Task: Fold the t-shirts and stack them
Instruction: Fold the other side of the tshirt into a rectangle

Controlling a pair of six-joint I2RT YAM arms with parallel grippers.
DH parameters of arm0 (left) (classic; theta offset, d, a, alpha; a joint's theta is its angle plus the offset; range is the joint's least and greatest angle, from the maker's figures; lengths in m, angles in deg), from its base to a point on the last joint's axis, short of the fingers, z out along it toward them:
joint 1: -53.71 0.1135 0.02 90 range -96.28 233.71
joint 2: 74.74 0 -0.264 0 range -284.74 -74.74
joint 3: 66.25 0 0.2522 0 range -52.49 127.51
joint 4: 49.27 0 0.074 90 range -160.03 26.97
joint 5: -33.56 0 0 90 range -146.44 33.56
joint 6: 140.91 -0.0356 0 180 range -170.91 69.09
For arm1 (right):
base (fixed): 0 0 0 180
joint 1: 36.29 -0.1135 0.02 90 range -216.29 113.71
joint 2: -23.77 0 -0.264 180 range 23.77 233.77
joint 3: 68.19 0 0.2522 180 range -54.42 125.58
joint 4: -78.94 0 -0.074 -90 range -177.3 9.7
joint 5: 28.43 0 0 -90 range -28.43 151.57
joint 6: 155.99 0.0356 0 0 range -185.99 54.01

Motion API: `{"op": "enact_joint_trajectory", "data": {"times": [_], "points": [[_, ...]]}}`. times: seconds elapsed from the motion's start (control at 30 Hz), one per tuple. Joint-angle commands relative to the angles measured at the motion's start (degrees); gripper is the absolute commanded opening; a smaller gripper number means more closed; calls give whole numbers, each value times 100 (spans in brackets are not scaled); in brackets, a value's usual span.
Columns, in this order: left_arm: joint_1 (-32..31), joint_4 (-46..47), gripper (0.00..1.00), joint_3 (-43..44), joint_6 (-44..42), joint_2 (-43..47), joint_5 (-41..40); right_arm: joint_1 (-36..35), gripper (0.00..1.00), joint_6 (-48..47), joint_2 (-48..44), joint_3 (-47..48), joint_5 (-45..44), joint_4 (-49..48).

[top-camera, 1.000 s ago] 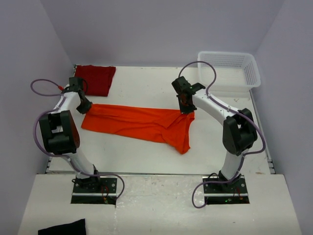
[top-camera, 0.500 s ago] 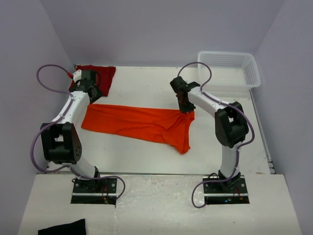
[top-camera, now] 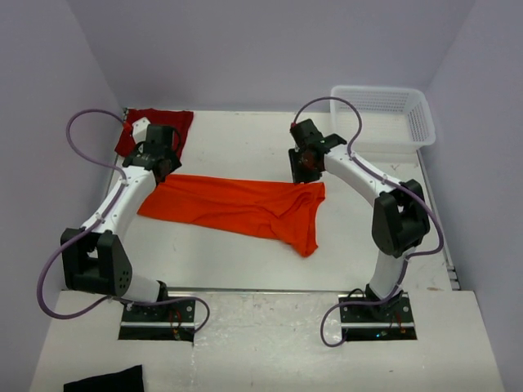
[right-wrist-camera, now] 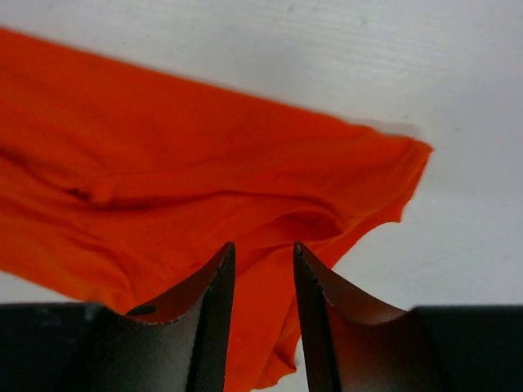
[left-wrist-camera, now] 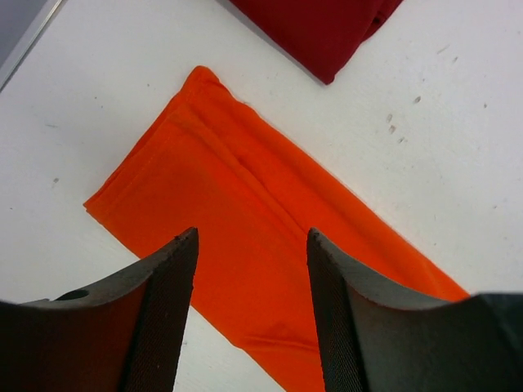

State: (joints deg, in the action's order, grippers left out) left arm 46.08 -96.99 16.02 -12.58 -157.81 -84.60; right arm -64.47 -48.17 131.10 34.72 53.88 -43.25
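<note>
Top external: left claw [top-camera: 163, 163] and right claw [top-camera: 304, 167] opened.

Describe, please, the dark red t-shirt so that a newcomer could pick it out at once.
Find the white table and look to its far left corner, across from the mesh basket. There the dark red t-shirt lies flat, just beyond the left end of the orange t-shirt. It is the darker, smaller patch; the orange one stretches long across the middle.
</note>
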Motion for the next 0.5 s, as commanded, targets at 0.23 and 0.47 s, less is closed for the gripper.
{"op": "enact_joint_trajectory", "data": {"times": [0.23,0.47], "points": [[-71,135,56,-277,-106,300,258,-644,34,63,-178,-450,1419,-265],[-80,170,57,-356,-150,317,382,-741,40,178,-125,-924,1410,-555]]}}
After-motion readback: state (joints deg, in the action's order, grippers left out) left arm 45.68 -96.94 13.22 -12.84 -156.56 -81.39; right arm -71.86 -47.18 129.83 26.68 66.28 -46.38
